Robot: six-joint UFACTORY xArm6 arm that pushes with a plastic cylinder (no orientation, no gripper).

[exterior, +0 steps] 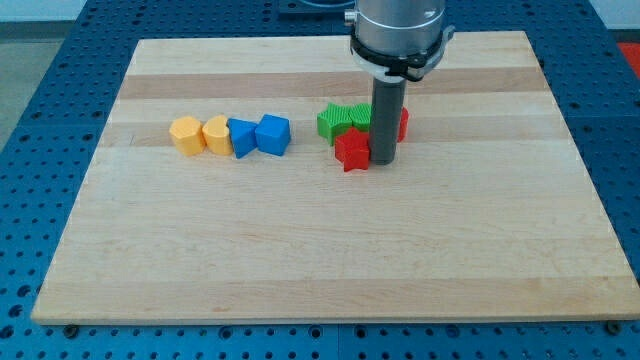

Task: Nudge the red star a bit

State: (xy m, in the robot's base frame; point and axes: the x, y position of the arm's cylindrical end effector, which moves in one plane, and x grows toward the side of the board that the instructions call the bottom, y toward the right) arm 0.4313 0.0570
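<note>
- Blue perforated benchtop [40, 70] framed a pale wooden desk [300, 260], which carried every block.
- Toward the view's left sat a row touching one another: an orange hexagon-like block [186, 134], a yellow block [217, 134], a blue block [241, 138] and a blue cube [272, 134].
- Right of centre, a green cube [332, 122] and a ridged green block [360, 115] stood just above the red star [352, 150].
- My tip [384, 160] rested against the star's right side, so contact looked made; next, I judged, a short leftward push.
- No pincer existed here, so its state could not be told.
- Another red block [403, 123] was mostly hidden behind the rod, shape unclear.
</note>
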